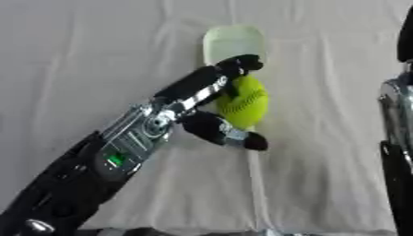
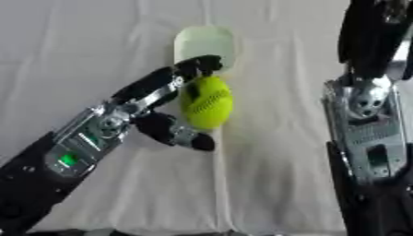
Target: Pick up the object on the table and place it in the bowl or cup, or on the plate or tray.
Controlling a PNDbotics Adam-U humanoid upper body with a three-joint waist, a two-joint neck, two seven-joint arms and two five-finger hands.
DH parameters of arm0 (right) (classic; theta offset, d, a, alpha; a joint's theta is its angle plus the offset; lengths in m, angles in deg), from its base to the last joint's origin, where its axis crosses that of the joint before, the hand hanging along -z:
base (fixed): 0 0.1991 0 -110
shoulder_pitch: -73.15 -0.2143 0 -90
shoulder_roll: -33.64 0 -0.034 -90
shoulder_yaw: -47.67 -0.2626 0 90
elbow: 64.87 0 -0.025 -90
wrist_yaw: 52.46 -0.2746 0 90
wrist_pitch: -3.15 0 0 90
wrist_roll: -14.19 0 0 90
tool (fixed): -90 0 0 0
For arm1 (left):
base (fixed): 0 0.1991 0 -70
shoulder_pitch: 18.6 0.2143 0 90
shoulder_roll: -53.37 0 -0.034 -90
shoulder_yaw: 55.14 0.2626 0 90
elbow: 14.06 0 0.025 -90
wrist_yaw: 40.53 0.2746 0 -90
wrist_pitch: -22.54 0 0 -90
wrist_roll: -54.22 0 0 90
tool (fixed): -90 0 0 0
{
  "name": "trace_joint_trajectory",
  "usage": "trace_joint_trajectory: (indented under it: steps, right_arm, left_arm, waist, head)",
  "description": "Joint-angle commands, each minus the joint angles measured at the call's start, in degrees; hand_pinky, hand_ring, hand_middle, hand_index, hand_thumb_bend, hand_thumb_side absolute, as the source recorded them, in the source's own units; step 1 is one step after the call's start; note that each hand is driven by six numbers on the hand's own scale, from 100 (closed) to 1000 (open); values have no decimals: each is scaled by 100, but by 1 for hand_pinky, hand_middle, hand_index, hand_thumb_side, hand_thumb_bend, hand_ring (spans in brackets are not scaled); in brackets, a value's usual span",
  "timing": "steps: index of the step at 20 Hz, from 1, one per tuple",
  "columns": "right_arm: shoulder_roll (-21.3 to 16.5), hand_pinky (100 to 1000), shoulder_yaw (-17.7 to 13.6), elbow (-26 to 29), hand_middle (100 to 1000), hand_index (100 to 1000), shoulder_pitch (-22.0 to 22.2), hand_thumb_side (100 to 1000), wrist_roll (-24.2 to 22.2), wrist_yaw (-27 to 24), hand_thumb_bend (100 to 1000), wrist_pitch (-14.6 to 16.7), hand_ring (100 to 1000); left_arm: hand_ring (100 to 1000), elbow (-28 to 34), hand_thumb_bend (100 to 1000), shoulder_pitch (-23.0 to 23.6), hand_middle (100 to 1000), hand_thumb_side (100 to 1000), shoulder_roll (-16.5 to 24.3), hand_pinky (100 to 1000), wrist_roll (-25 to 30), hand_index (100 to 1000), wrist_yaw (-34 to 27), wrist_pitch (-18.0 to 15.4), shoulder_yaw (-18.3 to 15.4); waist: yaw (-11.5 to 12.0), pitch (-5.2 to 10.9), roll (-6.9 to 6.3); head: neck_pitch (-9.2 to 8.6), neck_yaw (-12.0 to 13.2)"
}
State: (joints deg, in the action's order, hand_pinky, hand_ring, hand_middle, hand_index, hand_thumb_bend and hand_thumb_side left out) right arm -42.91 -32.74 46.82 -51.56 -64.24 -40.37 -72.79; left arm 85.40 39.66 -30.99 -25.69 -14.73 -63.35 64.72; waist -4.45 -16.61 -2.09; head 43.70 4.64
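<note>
A yellow-green ball with dark stitching (image 1: 244, 101) sits in the grasp of my left hand (image 1: 208, 123), whose fingers curl over its top and whose thumb closes under it. Just beyond the ball stands a pale green cup (image 1: 234, 42) on the white cloth, its near rim partly hidden by my fingertips. Whether the ball rests on the cloth or is lifted I cannot tell. My right arm (image 2: 367, 120) stands along the right edge; the hand itself shows at the top right.
A white cloth (image 1: 322, 175) with soft folds covers the whole table. The right forearm takes up the right side of the right eye view.
</note>
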Motion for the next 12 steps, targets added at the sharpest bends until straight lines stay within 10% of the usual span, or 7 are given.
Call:
trace_joint_trajectory:
  steps: [1, 12]
  right_arm:
    - [-18, 530, 7, 94, 818, 875, -93, 911, -20, -50, 100, -17, 829]
    - [-16, 529, -9, 112, 818, 875, -96, 906, -13, -108, 100, -29, 829]
  left_arm:
    - [929, 15, 841, -6, 1000, 892, -11, 959, 155, 1000, 135, 16, -32]
    - [834, -75, 813, -27, 1000, 844, -135, 823, -208, 1000, 564, 327, -94]
  waist:
    - [3, 82, 5]
    - [-3, 66, -15]
  head:
    - [-71, 69]
    - [-85, 89]
